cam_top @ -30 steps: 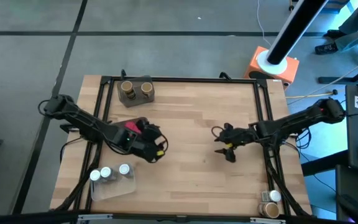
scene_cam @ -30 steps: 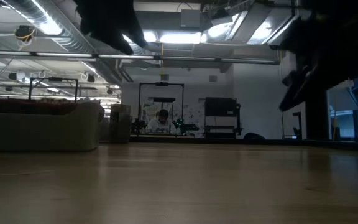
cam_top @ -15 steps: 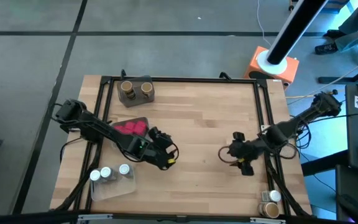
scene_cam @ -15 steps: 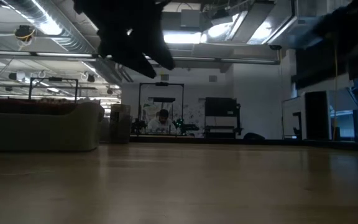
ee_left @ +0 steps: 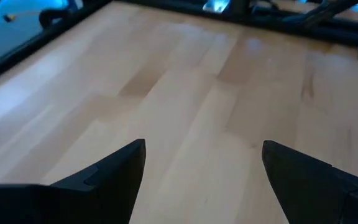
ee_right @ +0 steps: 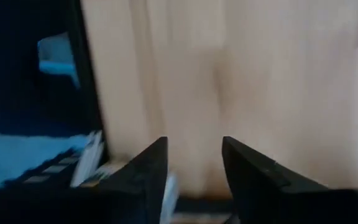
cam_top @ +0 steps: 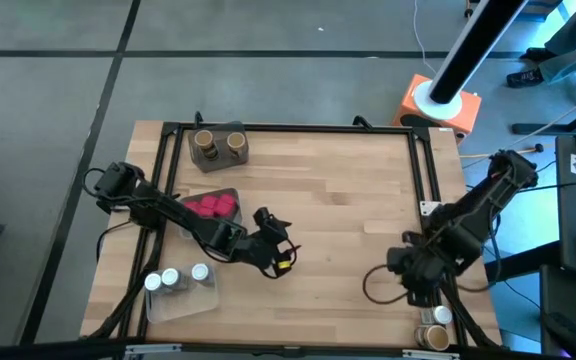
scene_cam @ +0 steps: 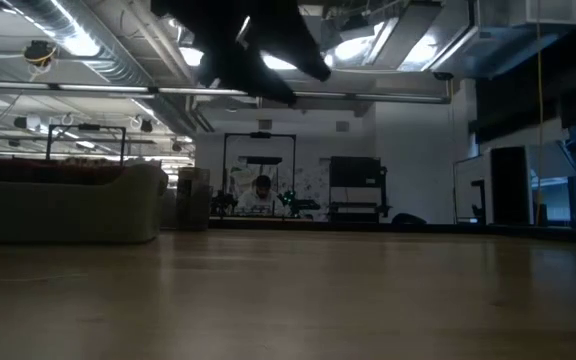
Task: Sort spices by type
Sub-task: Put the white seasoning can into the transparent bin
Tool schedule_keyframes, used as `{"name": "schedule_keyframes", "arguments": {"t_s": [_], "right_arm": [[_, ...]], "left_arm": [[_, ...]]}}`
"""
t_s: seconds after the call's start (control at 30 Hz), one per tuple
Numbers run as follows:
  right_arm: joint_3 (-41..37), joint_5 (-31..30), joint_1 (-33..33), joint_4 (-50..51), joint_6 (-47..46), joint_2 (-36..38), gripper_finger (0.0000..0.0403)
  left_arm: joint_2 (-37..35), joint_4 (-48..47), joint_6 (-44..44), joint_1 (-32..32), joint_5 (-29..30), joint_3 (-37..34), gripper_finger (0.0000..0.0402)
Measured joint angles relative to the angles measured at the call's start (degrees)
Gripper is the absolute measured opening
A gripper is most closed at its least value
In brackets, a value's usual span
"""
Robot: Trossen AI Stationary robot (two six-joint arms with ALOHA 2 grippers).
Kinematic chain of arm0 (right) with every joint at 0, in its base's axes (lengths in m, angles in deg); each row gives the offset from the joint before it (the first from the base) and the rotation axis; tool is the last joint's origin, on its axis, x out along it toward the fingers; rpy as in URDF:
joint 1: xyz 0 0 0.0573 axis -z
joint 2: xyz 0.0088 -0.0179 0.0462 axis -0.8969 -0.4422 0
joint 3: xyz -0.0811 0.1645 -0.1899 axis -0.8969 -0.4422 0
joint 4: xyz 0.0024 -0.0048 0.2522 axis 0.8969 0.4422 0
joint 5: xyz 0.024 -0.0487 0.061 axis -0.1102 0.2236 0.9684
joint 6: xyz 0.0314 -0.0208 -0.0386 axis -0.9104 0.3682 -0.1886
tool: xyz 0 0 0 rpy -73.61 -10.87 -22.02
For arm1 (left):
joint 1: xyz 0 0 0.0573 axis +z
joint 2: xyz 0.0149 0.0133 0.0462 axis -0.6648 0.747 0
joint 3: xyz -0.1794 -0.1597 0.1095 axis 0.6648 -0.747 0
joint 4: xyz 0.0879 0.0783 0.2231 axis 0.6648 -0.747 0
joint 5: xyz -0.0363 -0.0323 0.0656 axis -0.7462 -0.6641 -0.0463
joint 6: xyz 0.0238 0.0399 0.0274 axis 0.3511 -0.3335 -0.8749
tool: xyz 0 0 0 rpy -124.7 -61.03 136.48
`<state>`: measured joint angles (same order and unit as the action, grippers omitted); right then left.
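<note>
In the high view, pink-red packets [cam_top: 211, 206] lie in a tray near the table's left edge. Two brown-topped jars [cam_top: 218, 144] stand in a grey tray at the far left. White-capped jars [cam_top: 176, 279] sit in a clear tray at the near left. A tan-topped jar [cam_top: 430, 337] and a white-capped jar [cam_top: 442, 316] stand at the near right corner. My left gripper [cam_top: 276, 246] [ee_left: 204, 163] is open above bare wood near the table's middle. My right gripper [cam_top: 414, 282] [ee_right: 194, 163] is closing, just on the far side of the corner jars.
A black frame rail [cam_top: 434, 190] runs along the table's right edge, close to my right arm. An orange base with a white post [cam_top: 440, 104] stands beyond the far right corner. Bare wood [cam_top: 338, 190] stretches across the middle. The low view shows only my left arm [scene_cam: 258, 40] overhead.
My left gripper has drawn away from the pink packets' tray, moving right and nearer, out over the table's middle. My right gripper has swung from the table's middle right toward the near right corner, close to the two jars there. The packets now show uncovered in their tray.
</note>
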<state>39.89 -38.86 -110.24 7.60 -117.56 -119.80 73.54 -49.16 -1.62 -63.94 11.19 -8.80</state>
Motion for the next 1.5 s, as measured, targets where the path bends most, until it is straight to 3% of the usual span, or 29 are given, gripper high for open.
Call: {"name": "schedule_keyframes", "arguments": {"t_s": [0.17,0.33,0.53,0.67,1.17,1.5], "right_arm": [[0.0,8.3,-5.0,0.5,-14.0,-1.9,0.0119],[-0.4,12.5,-11.7,0.6,-27.2,-3.8,0.0088],[-0.4,15.9,-17.6,-2.7,-36.2,-6.3,0.0036],[-0.4,16.7,-18.7,-2.8,-36.3,-8.5,0.0005],[-0.4,22.7,-18.8,-3.4,-29.2,-15.1,0.0008],[-0.1,20.8,-18.2,-2.2,-24.8,-17.2,0.001]], "left_arm": [[0.0,3.5,-4.5,0.3,0.0,0.0,0.0306],[0.0,5.0,-7.2,0.4,0.2,0.0,0.0306],[0.0,6.6,-9.3,1.3,0.5,0.0,0.0306],[0.0,7.8,-10.1,2.0,0.6,0.0,0.0306],[0.0,7.5,-10.2,2.6,0.5,0.0,0.0306],[0.0,7.5,-10.1,2.5,0.5,0.0,0.0306]]}}
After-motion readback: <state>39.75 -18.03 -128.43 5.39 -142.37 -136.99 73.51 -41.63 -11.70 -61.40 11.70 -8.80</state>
